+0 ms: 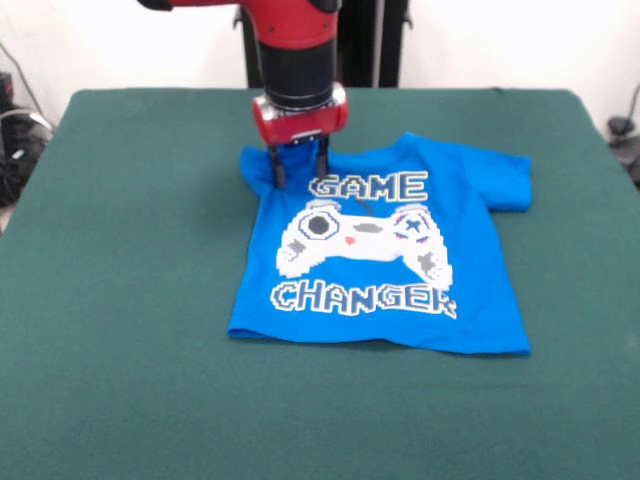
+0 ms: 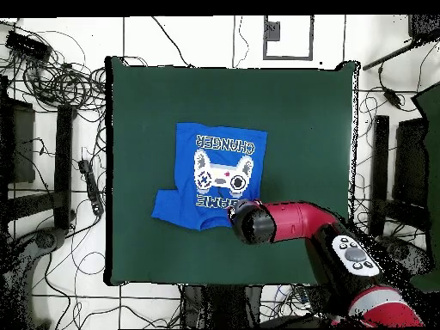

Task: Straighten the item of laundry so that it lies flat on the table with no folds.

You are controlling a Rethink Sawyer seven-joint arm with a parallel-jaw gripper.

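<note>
Nearest the front camera lies bare green table, and beyond that strip the shirt's hem, a fairly straight edge that runs a little downhill toward the picture's right. That shirt, bright blue with white "GAME CHANGER" lettering and a white controller between the two words, rests print-up near the middle of the table, its collar end toward the robot. Its body looks mostly smooth. On the picture's right in the front view one sleeve spreads out flat to the side. On the left the sleeve is bunched up into a small heap at the shoulder, and this is where the gripper stands. The red and black arm comes straight down from above, and the two dark fingers point down into the cloth beside the "G" of "GAME". They stand a little apart with blue fabric showing between them, their tips at the bunched sleeve; whether they pinch the cloth I cannot tell. From overhead the shirt sits upside down, the flat sleeve reaching out to the picture's left, while the arm covers the corner with the bunched sleeve.
</note>
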